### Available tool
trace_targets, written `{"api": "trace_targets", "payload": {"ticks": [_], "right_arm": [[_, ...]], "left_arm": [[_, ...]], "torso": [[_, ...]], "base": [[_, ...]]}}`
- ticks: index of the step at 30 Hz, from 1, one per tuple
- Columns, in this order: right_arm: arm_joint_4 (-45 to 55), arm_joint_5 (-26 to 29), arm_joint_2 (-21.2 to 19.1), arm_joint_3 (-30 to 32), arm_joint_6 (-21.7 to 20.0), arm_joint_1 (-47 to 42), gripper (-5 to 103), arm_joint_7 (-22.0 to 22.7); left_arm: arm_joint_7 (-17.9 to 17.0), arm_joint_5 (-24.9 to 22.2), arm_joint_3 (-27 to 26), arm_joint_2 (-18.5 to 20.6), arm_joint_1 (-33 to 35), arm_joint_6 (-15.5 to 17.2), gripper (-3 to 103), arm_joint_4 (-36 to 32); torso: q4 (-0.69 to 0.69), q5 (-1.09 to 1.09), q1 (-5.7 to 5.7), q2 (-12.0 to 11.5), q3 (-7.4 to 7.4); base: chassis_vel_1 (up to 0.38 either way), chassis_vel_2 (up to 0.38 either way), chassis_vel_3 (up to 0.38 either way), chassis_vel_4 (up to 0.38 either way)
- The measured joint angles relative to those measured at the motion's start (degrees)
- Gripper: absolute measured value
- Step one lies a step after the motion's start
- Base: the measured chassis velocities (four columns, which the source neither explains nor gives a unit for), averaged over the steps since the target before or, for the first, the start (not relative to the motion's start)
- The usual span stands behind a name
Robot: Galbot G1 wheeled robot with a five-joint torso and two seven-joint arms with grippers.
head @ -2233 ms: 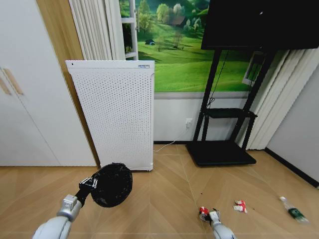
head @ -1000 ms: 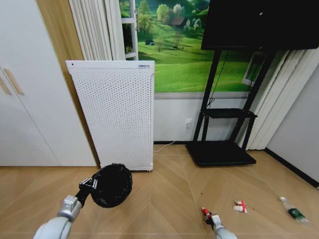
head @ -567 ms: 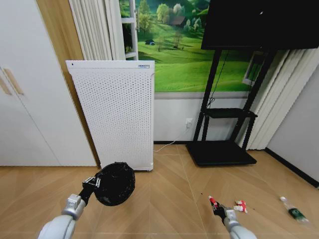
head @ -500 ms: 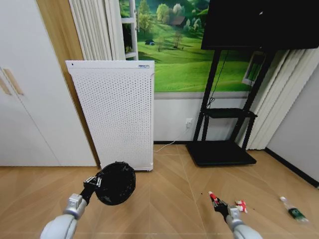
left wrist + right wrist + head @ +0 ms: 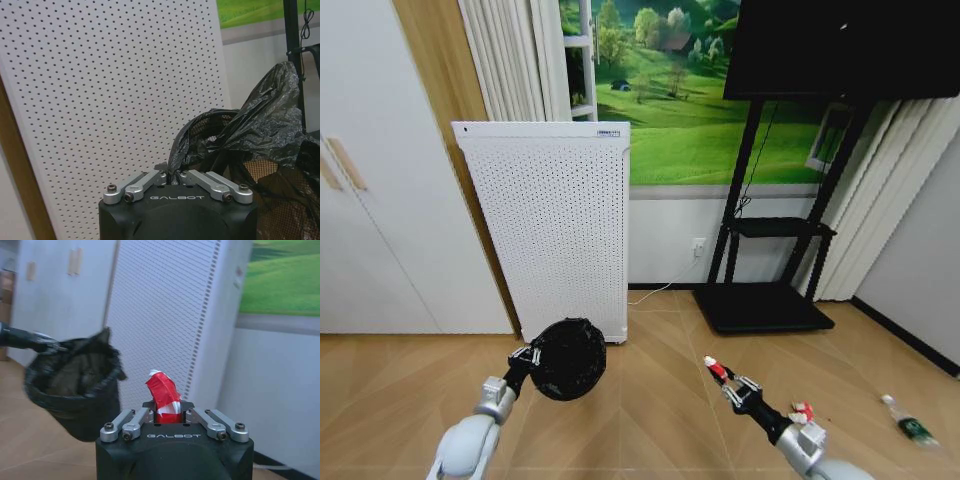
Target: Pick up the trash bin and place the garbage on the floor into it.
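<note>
The black trash bin, lined with a glossy bag, hangs above the floor at lower left, mouth tilted toward the right. My left gripper is shut on its rim; the left wrist view shows the gripper pinching the bag and mesh wall of the bin. My right gripper is shut on a red piece of garbage with a white band, held in the air to the right of the bin. A red-and-white wrapper and a small clear bottle lie on the floor at right.
A tall white perforated appliance stands against the wall just behind the bin. A black TV stand sits at the back right, white cupboards at left. Wooden floor stretches between the two arms.
My right gripper has risen from the floor with the red piece and moved left toward the bin. My left arm has carried the bin to the right.
</note>
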Motion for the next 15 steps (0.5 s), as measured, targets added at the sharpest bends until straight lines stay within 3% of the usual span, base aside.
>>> {"api": "trace_targets", "payload": {"ticks": [4, 15], "right_arm": [[-0.2, -1.0, -0.1, -3.5, 1.6, 2.4, 23, -1.6], [-3.9, 0.3, 0.8, -13.8, 1.5, 10.6, 23, -0.7]], "left_arm": [[-0.5, 0.5, 3.2, -1.2, -1.8, 0.1, 6, 1.5], [-2.6, 2.8, 11.2, -5.5, -7.0, -0.1, 6, 7.8]], "torso": [[-0.01, -0.01, 0.0, 0.0, 0.0], [-0.01, 0.0, 0.0, 0.0, 0.01]], "base": [[0.0, 0.0, 0.0, 0.0], [0.0, 0.0, 0.0, 0.0]]}}
